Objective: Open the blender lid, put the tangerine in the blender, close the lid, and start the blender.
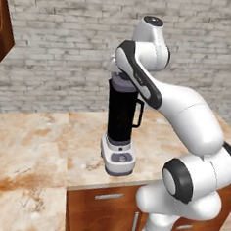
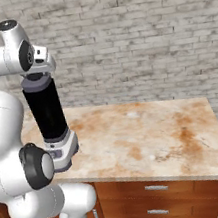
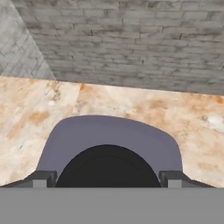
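Hand view: gripper (image 3: 106, 178) straddles blender lid (image 3: 109, 135), arm bent over blender (image 1: 121, 120).

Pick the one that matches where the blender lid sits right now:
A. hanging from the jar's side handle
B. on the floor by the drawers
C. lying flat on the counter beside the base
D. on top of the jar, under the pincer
D: the grey lid caps the top of the blender jar, and in the hand view the pincer has a fingertip on either side of the lid's dark knob.
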